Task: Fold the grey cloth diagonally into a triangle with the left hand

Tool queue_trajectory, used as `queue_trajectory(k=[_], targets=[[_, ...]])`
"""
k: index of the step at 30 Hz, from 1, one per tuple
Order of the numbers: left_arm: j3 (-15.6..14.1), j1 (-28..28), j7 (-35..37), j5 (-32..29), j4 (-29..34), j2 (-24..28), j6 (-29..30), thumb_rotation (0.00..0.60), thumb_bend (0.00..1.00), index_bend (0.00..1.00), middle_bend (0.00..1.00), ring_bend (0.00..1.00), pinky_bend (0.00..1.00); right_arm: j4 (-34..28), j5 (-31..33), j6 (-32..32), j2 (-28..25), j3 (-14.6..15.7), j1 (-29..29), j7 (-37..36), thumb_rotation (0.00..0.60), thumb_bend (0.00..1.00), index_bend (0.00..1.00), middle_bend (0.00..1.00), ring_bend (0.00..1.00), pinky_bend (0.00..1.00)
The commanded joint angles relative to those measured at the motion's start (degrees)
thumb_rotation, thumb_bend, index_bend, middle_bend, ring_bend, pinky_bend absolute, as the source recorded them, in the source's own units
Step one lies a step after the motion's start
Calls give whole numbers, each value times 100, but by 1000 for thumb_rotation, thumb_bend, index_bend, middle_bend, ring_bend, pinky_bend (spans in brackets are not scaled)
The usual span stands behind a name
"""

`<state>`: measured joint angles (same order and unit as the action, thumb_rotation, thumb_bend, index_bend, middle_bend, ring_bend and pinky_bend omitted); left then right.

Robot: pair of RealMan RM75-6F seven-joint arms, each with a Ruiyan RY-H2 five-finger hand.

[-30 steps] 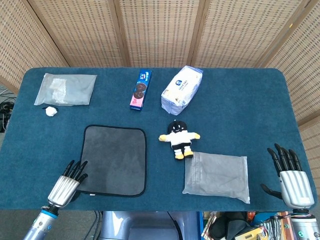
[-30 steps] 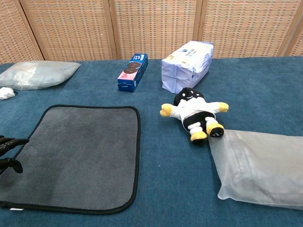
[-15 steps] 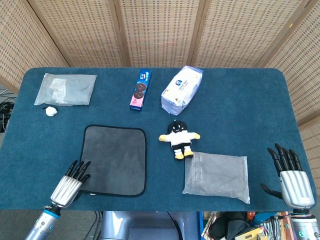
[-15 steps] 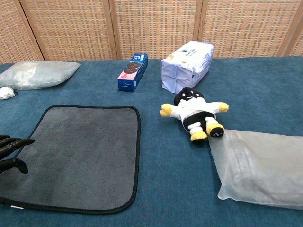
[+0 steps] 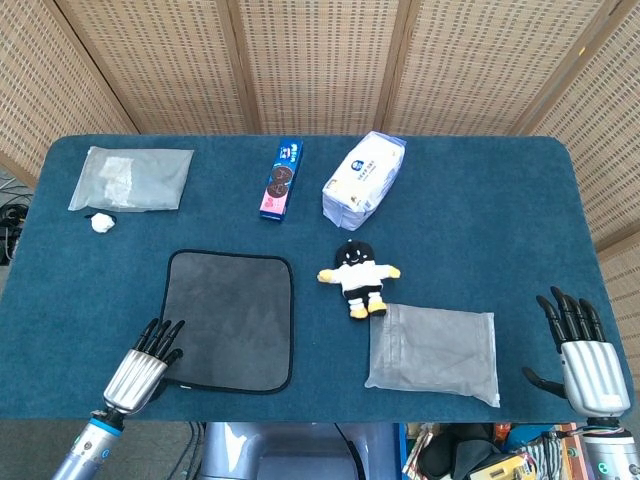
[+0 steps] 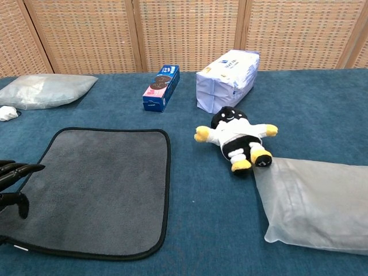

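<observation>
The grey cloth [image 5: 231,320] with a black hem lies flat on the blue table [image 5: 470,240], also seen in the chest view as the grey cloth [image 6: 98,190]. My left hand [image 5: 146,362] rests at the cloth's near left corner with fingers spread, holding nothing; its dark fingertips [image 6: 17,170] show at the left edge of the chest view, over the cloth's edge. The near left corner looks slightly lifted. My right hand [image 5: 582,350] hovers over the table's near right corner, fingers spread and empty.
A black-and-white plush toy [image 5: 357,277] lies right of the cloth, touching a translucent grey pouch [image 5: 433,351]. At the back are a blue biscuit box [image 5: 282,180], a white tissue pack [image 5: 364,179], a clear bag [image 5: 132,178] and a small white object [image 5: 101,222].
My left hand has crept forward and right onto the cloth's near left corner, which has shifted and risen slightly. The right hand has stayed still.
</observation>
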<state>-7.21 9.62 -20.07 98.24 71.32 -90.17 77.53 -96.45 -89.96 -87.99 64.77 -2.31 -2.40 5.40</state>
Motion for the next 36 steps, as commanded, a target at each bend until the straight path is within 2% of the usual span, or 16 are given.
queue_trajectory(k=[1,24,36], targets=[[-17,1,86,36,-42,-8,54,600,368,524,0,0,0,-9,9,12,-4,-6,-8,10,600,0,0,0,0,0],[149,204,-24,-81,51,50,-86,600,369,671,0,0,0,0,16,-3,4,-12,5,4,600,0,0,0,0,0],[360,505,-421,-231,370,206,-407,600,372,677,0,0,0,17,24,22,-5,-10,-3,-53,600,0,0,0,0,0]])
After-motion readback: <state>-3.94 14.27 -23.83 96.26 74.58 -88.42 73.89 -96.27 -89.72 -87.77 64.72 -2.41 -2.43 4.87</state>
